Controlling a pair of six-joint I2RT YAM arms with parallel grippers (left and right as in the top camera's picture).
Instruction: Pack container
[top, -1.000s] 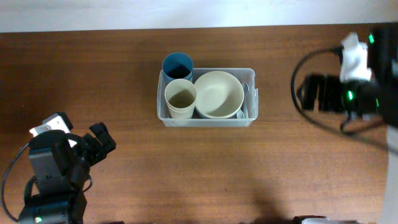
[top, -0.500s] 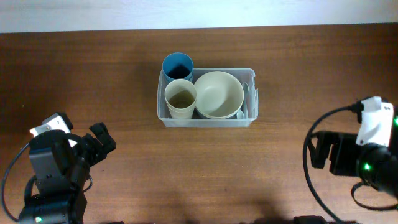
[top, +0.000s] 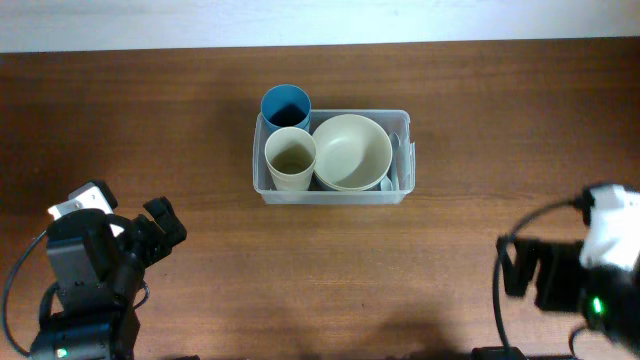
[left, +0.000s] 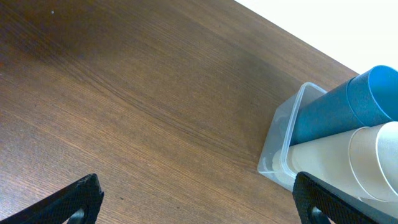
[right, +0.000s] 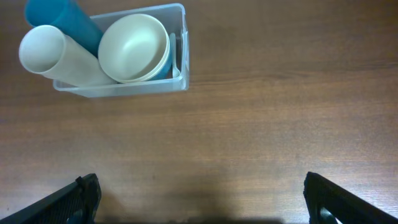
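The container (top: 330, 196), a clear plastic bin, stands at the table's back centre. It holds a blue cup (top: 285, 105), a cream cup (top: 290, 158) and a cream bowl (top: 351, 150). My left gripper (top: 163, 228) hovers open at the front left, far from the bin; its wrist view catches the container's corner (left: 273, 158) and both cups beyond the left gripper (left: 199, 208). My right gripper (top: 510, 268) is open at the front right. In its wrist view the right gripper (right: 202, 202) spans bare wood, with the container (right: 184, 43) well ahead. Neither gripper holds anything.
A pale utensil (top: 397, 150) lies against the bin's right wall beside the bowl. Brown wooden tabletop (top: 330, 270) stretches between both arms and the bin. A white wall edge (top: 320, 20) runs along the table's back.
The right arm has swung from the back right corner down to the front right of the table. The left arm and the bin's contents have not moved.
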